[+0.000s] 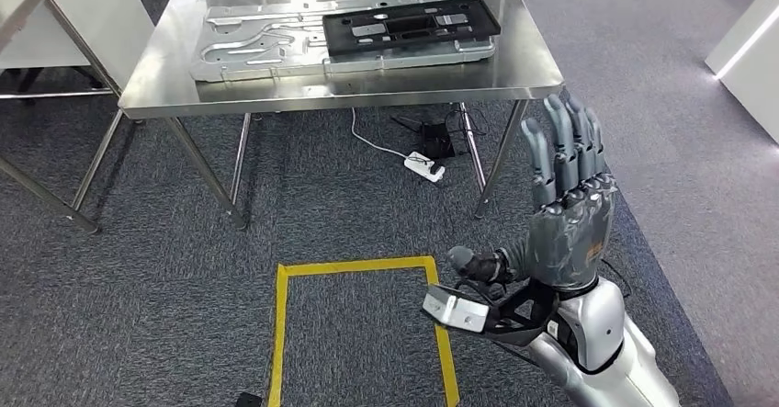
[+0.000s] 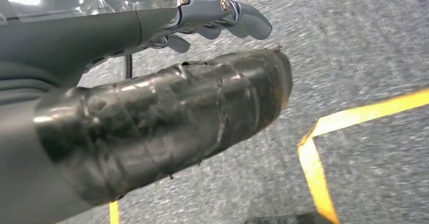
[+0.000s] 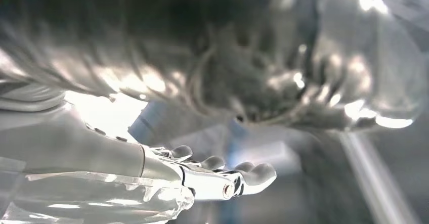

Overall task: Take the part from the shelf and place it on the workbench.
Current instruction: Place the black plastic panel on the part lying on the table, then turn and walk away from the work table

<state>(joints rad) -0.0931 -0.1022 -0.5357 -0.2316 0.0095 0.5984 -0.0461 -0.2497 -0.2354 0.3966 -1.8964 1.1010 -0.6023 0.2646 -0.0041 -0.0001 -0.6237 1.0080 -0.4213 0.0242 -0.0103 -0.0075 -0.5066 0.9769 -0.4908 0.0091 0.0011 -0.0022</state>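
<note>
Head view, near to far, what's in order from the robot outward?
Right hand raised and empty beside the yellow tape square → white power strip on the carpet → steel workbench → grey metal panel with the black part on it.

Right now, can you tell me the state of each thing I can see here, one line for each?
Right robot hand: raised, fingers straight and apart, holding nothing.
Left robot hand: hanging over the carpet, holding nothing.
Black part: lying flat on the metal plate.
Metal plate: lying flat on the table.
Table: standing, carrying both pieces.
Power strip: on the floor under the table, cable attached.
</note>
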